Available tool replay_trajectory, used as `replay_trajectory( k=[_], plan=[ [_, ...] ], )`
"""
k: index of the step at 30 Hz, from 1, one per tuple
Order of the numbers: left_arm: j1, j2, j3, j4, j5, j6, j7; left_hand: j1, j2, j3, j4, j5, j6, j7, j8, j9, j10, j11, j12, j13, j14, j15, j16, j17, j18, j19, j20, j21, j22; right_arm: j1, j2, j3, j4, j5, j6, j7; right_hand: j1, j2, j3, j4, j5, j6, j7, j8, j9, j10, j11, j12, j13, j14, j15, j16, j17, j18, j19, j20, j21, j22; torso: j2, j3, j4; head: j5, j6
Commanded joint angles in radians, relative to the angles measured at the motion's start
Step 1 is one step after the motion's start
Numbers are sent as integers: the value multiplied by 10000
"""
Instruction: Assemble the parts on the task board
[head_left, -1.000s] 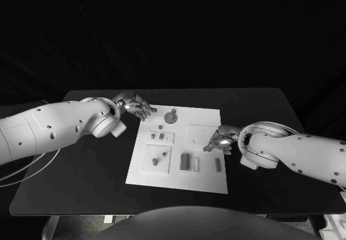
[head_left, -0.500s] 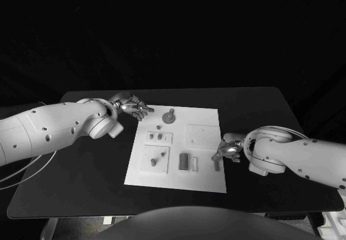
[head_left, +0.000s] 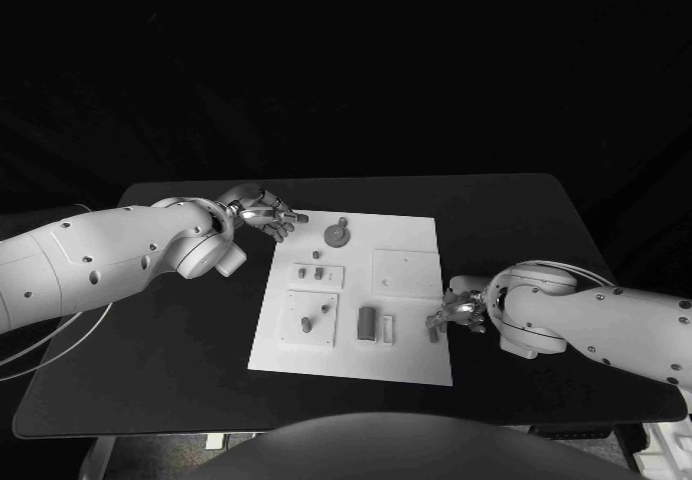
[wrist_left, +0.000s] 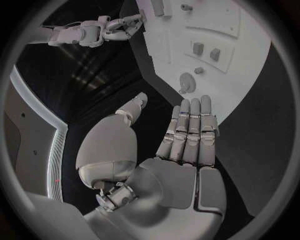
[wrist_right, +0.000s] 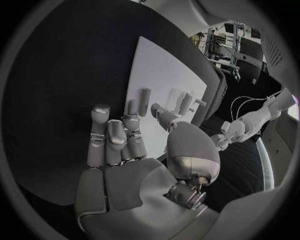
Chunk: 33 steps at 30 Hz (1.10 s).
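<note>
Here we see the task board (head_left: 404, 300) lying in the middle of the black table (head_left: 173, 340), with small grey parts on it. Our right hand (head_left: 459, 312) sits at the board's right edge, just beside a narrow part lying flat near the lower right of the board. In the right wrist view the right hand's fingers (wrist_right: 119, 137) are extended and a little apart over the dark table, with nothing between them, and the same narrow part (wrist_right: 144, 102) lies just beyond the fingertips. Whether a fingertip touches it, we cannot tell.

Our left hand (head_left: 265, 215) hovers off the board's upper left corner, near a round part (head_left: 338, 236) on the board. In the left wrist view its fingers (wrist_left: 190, 132) are straight and side by side, thumb apart, holding nothing, and the round part (wrist_left: 187, 82) lies beyond them on the board.

The smaller parts are too tiny to make out in shape.
</note>
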Motion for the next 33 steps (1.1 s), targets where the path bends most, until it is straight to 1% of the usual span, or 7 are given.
replay_trajectory(
  k=[1, 16, 19, 23, 29, 31, 33],
  plan=[
    [11, 25, 5, 34, -25, -43, 142, -2, -96, 40, 89, -56, -8, -55, 66, -15, 32, -42, -28, 19, 20, -2, -53, 23, 164, -5, 27, -72, 21, -30, 67, -8, -82, -292, 214, -62, -108, 5, -12, 76, -48, 11, -39, 22, -2, 71, 12, -45, -16, 86, 0, -52, 8, 199, 8, -47, 22, 12, 1, 5, 2, 11, 1],
    [11, 11, 4, 48, -25, -2, 135, -29, -155, 102, 237, -63, -6, -59, 86, -9, 26, -39, -36, 33, 15, 2, -70, 54, 167, -9, 30, -86, 44, -278, 557, -60, -489, -616, 390, 3, -122, 3, -5, 102, -48, 23, -45, 26, -3, 89, 6, -55, -21, 100, -5, -57, 15, 199, 10, -52, 20, 14, 2, 2, 2, 55, 1],
    [11, 15, 4, 51, -25, 0, 137, -25, -150, 107, 244, -64, -6, -60, 88, -8, 26, -39, -36, 34, 15, 2, -71, 57, 167, -9, 30, -87, 46, -304, 638, -60, -545, -810, 473, -5, 2, 71, 41, 12, -44, 24, -51, 25, -5, 107, -1, -64, -24, 107, -11, -62, 9, 199, 10, -70, 22, 24, 1, 2, 2, 60, 1],
    [11, 3, 4, 55, -25, 4, 127, -18, -142, 112, 249, -64, -5, -61, 90, -7, 26, -39, -37, 35, 15, 2, -72, 60, 168, -10, 30, -88, 48, -334, 681, -59, -556, -862, 546, -15, 289, 238, 60, -339, -38, 23, -47, 22, -12, 124, 2, -78, -24, 112, -14, -72, 4, 199, -1, -80, 31, 49, -1, 1, 7, 57, 1],
    [11, -4, 4, 57, -25, 9, 116, 15, -102, 120, 249, -67, -6, -62, 96, -4, 25, -40, -38, 40, 14, 2, -76, 69, 169, -14, 30, -92, 56, -362, 681, -59, -533, -931, 578, -43, 916, 734, -1, -1549, -38, 1, -18, 6, -29, 134, 28, -115, -20, 70, 13, -110, -60, 199, -36, -42, 26, 87, -5, -2, -3, 68, 1],
    [11, -5, 4, 59, -25, 15, 111, 27, -89, 119, 245, -68, -6, -63, 98, -4, 25, -40, -38, 41, 14, 2, -77, 72, 169, -16, 31, -94, 59, -362, 680, -59, -535, -956, 573, -50, 1035, 815, 18, -1778, -38, -4, -20, -1, -38, 134, 30, -126, -19, 64, 23, -121, -75, 199, -37, -31, 13, 84, -5, 0, -1, 66, 1],
    [11, -10, 4, 61, -25, 15, 104, 32, -84, 117, 243, -70, -8, -62, 98, -4, 25, -39, -39, 42, 13, 2, -78, 74, 169, -18, 31, -95, 60, -362, 681, -59, -539, -957, 588, -56, 1244, 800, 53, -1849, -39, -21, -17, -13, -48, 127, 34, -136, -16, 40, 31, -133, -110, 199, -46, -29, 0, 86, -4, 0, 0, 67, 1]
  ],
)
